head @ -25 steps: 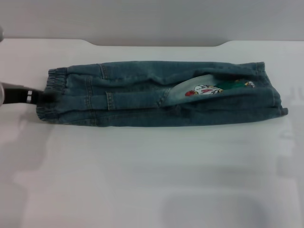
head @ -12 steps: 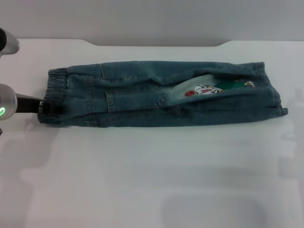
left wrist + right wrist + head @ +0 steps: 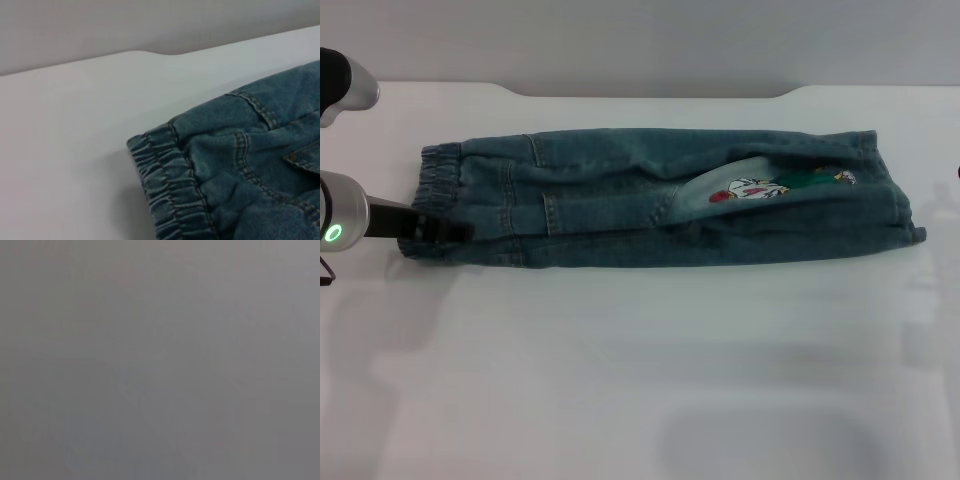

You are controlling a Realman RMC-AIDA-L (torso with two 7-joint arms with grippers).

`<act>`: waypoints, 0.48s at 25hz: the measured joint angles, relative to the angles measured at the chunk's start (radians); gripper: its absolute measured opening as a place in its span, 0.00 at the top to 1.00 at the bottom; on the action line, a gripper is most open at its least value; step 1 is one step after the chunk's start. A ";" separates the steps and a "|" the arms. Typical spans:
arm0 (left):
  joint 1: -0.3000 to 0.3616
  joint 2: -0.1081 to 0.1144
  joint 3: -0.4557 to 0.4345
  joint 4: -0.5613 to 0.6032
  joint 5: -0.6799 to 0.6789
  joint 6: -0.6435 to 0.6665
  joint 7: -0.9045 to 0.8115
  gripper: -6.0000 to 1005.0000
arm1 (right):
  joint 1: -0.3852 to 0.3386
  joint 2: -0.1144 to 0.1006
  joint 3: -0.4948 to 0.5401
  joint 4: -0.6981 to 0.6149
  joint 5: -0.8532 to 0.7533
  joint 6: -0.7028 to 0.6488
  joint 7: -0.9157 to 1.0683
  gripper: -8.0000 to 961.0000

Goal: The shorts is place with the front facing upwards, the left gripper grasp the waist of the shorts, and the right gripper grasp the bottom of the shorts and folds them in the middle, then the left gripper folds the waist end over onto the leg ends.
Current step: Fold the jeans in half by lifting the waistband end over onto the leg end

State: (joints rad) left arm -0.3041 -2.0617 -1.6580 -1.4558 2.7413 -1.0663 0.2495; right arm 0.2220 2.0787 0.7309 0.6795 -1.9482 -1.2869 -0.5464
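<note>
Two layers of denim are what you are dealing with: the shorts (image 3: 660,200) lie already folded lengthwise on the white worktop (image 3: 620,380), a long narrow strip with a cartoon patch (image 3: 750,190) showing near the leg ends (image 3: 895,200). The waist (image 3: 435,200) is the end nearest your left tool (image 3: 455,232), and the leg ends lie at the far end of the strip from it.

Your left tool sits low at the near corner of the waist, its black tip touching or over the gathered band; you cannot tell from the head view whether it is apart or clamped on the cloth. The left wrist view shows only the puckered band (image 3: 170,190) and the stitched seams beside it, no fingers. Your right tool is not in view; its wrist camera gives plain grey.

Judge the cloth as soft, limp and fairly heavy for its thickness. It should drape and sag once lifted, so the doubled layers may slide apart unless you pinch both. Take hold on the elastic band itself, where the gathers give bulk and grip, and bite deep enough to catch the lower layer too. Carry it over toward the leg ends in a slow arc so the fold lands square.
</note>
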 joint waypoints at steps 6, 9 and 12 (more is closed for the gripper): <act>-0.001 0.002 -0.006 0.003 0.001 0.004 -0.008 0.16 | 0.007 0.000 -0.004 0.000 0.000 0.002 -0.002 0.99; -0.001 0.002 -0.006 0.007 0.006 0.006 -0.008 0.16 | 0.008 0.000 -0.006 0.000 0.000 0.002 -0.004 0.99; -0.002 0.003 -0.006 0.018 0.007 0.007 -0.008 0.16 | 0.008 0.000 -0.008 0.000 0.000 0.002 -0.005 0.99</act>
State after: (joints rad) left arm -0.3063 -2.0588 -1.6643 -1.4383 2.7484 -1.0595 0.2413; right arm 0.2299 2.0785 0.7228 0.6796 -1.9480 -1.2853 -0.5510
